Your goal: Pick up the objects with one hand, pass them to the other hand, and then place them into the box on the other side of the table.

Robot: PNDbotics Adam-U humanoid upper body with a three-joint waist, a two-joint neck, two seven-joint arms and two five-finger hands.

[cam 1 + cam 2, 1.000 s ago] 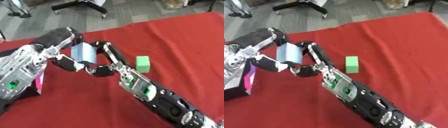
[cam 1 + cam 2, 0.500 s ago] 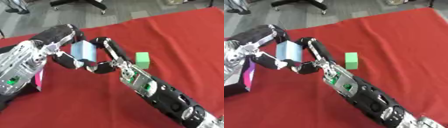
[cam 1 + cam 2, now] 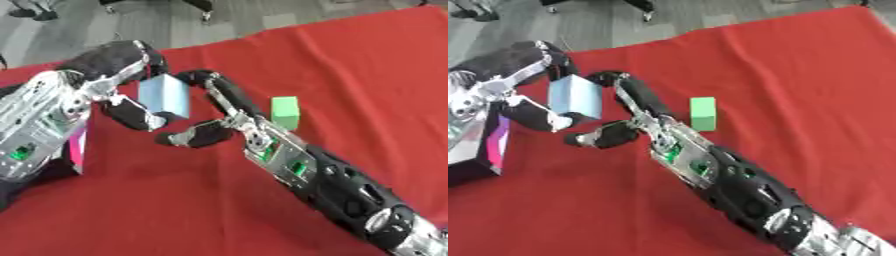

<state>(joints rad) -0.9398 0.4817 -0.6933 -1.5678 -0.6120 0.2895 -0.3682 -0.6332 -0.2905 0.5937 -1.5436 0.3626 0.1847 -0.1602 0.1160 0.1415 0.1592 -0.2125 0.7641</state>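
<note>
Since a second ago: blue block [image 3: 164,96] still held between the two hands, right hand [image 3: 213,112] opened wider around it, thumb dropped away below. Left hand [image 3: 122,92] curled round the block, fingers over its top edge, thumb under its lower corner. Right hand's fingers bent toward the block's right side, at or just beside it; actual contact impossible to tell. Block: pale blue, matte, smooth-faced box shape, tilted, above the red cloth [image 3: 367,65], which looks soft and felt-like. Green block [image 3: 285,113]: small, upright, flat-sided, resting on the cloth just right of the right forearm. Box [image 3: 492,150]: dark, pink inner face, at the left edge under the left arm. Arms: glossy black shells, silver joints, green-lit panels.
</note>
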